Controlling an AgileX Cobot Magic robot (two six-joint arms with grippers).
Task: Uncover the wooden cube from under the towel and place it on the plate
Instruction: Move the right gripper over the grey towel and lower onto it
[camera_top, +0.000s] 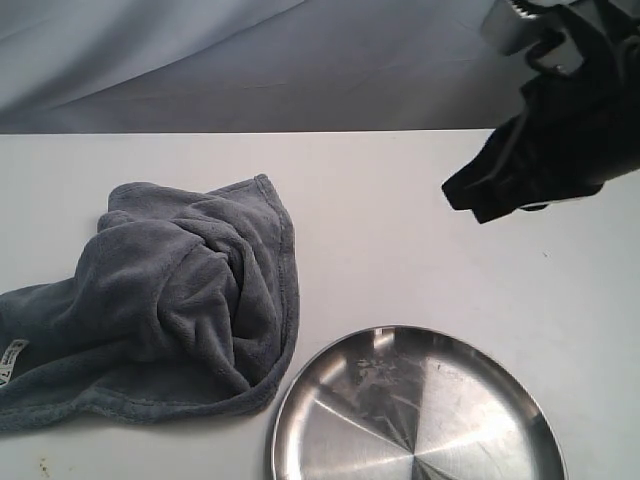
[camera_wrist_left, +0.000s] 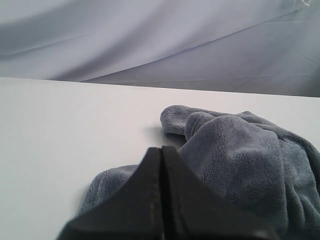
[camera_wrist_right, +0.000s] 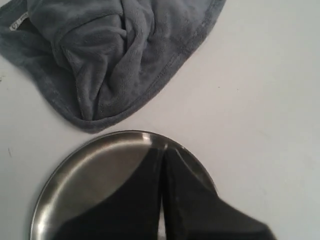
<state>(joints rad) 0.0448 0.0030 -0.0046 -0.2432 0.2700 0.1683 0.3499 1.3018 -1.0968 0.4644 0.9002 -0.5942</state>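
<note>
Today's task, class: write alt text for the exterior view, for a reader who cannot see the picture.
A crumpled grey-blue towel lies at the left of a white table, beside an empty stainless-steel plate cut off by the bottom edge. The black right gripper hangs above the table at upper right; no wooden cube shows.

Towel (camera_top: 160, 300) lying bunched on the left side of the desk (camera_top: 400, 230), plate (camera_top: 420, 400) sitting at the near right, just beside the towel's near edge, right tool (camera_top: 472, 202) hanging over the far right, well apart from both, left tool (camera_wrist_left: 161, 150) hovering near the towel
</note>
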